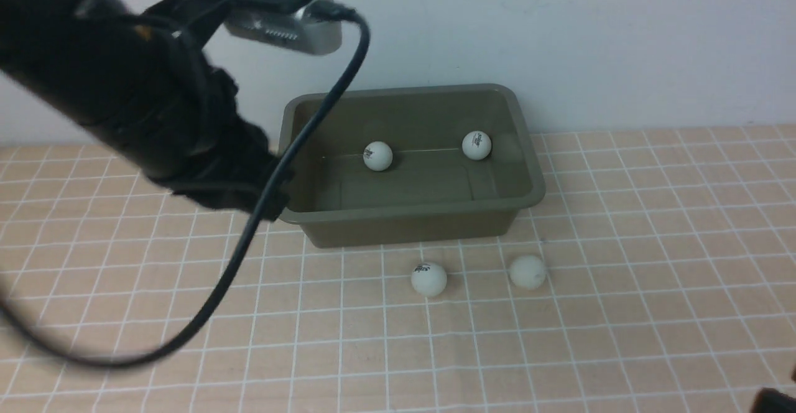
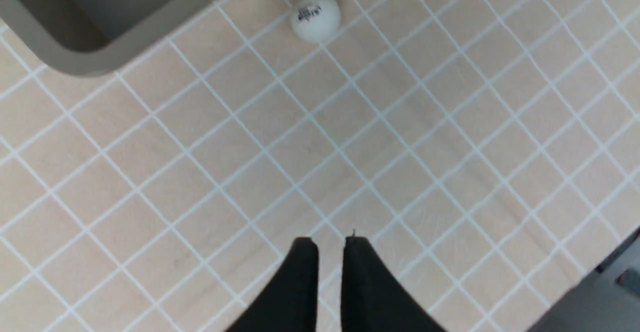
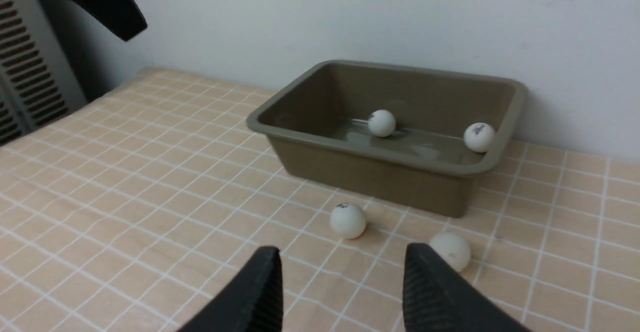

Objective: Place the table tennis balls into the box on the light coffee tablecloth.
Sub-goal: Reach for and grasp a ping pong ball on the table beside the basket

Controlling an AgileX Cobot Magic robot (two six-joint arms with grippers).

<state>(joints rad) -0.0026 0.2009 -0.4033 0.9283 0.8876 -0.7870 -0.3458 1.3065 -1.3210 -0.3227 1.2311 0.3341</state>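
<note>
Left hand (image 2: 330, 242) closed, empty; right hand (image 3: 342, 259) parted, empty; box (image 1: 410, 226) long axis left-right, mouth up

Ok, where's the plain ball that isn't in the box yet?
In the front view the plain ball lies on the tablecloth just in front of the box, near its right corner, right of the logo-printed ball and apart from it.

Front cam: between the arms, raised, facing forward and down at the box (image 1: 410, 229) by the wall (image 1: 591, 27). The left arm (image 1: 124, 108) blocks its left side. Left wrist cam: close, almost straight down on the cloth (image 2: 400, 122). Right wrist cam: low, oblique, farther back. All three share the printed ball (image 1: 429, 278) in front of the box.
</note>
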